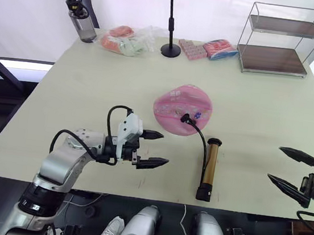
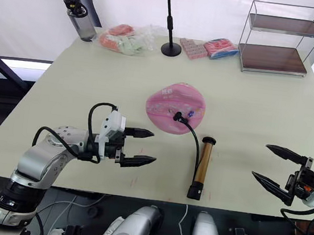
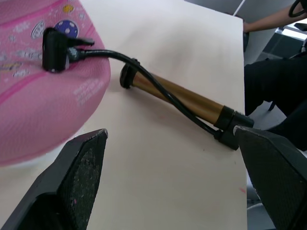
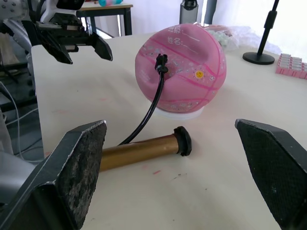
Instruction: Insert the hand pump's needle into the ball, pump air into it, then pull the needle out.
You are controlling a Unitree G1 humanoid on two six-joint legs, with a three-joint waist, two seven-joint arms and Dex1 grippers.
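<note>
Beige and smooth, the table (image 1: 81,79) is the largest thing I see from my station. At its far edge, well away from both pincers, stands a wire shelf (image 1: 281,38) with two wooden boards. Beside it lie pink packets (image 1: 220,49), then the round foot of a black stand pole (image 1: 170,44), a clear bag with snacks (image 1: 126,40) and a water bottle (image 1: 83,19).

Between the two pincers, a little farther out on the table, sits the pink ball (image 1: 182,109). It looks partly soft and it rests on a small white ring. The black fitting of the needle (image 1: 185,118) is seated on the ball on the side facing me; the metal pin itself I cannot see. From the fitting the thin black hose (image 1: 203,140) bends down to the hand pump (image 1: 209,169). The pump lies flat on the table between the pincers, just in front of the ball, with its bronze barrel pointing toward the ball.

My left pincer (image 1: 154,149) hovers above the table, on the left of the pump and near the ball. Its two black fingers are spread wide and they hold nothing. My right pincer (image 1: 287,166) is at the right edge of the table, well apart from the pump. It is also wide open and empty.
</note>
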